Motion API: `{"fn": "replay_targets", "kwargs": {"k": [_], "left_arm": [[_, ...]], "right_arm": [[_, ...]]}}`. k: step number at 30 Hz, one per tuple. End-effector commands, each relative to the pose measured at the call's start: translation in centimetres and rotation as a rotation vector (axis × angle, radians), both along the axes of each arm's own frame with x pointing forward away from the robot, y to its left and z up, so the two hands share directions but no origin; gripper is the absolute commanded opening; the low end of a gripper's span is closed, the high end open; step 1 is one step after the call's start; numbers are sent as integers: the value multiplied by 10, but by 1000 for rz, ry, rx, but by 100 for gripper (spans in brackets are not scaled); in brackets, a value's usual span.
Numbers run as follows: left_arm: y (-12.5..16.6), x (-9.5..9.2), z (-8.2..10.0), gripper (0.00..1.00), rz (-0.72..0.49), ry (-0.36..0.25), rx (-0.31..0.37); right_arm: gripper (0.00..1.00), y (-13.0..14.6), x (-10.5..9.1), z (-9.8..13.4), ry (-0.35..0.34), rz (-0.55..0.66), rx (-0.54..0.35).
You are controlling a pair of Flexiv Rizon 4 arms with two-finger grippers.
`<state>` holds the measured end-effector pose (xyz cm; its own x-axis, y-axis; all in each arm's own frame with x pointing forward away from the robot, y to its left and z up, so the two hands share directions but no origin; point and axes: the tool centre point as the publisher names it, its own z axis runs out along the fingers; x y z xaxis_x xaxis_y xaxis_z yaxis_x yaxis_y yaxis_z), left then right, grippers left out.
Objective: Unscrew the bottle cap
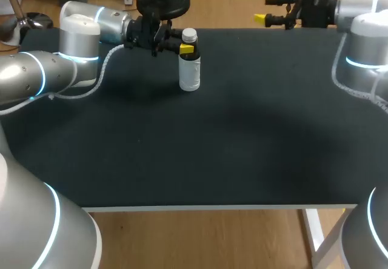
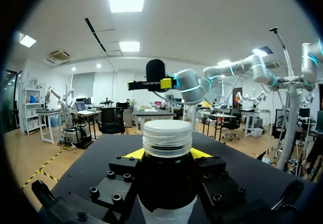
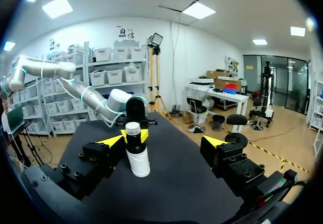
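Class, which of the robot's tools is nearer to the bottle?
Left. The left tool clasps the bottle below its cap; the right tool hangs open, far off to its right.

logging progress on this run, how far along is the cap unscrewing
Done: the left claw is shut on the bottle just below the cap, holding it upright on the table. In hand: only that hold. Left: the cap is on and looks fully seated. The right claw is open at the table's far edge, well away from it, so no twisting appears to have begun.
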<state>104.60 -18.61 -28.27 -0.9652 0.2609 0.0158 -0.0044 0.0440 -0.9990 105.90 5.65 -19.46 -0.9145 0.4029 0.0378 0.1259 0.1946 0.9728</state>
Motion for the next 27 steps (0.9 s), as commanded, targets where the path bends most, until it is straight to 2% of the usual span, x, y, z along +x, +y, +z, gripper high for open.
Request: {"fn": "replay_targets", "kwargs": {"k": [1, 3, 20, 25, 27], "left_arm": [[0, 4, -1, 0, -8, 2, -1], [0, 4, -1, 0, -8, 2, -1], [0, 4, -1, 0, -8, 2, -1], [0, 4, -1, 0, -8, 2, -1], [0, 4, -1, 0, -8, 2, -1]], "right_arm": [[100, 14, 0, -7, 13, 26, 9], [100, 16, -4, -9, 31, 30, -5], [100, 16, -4, -9, 31, 30, -5], [100, 33, -1, -12, 34, 36, -33], [100, 40, -1, -15, 25, 38, -10]]}}
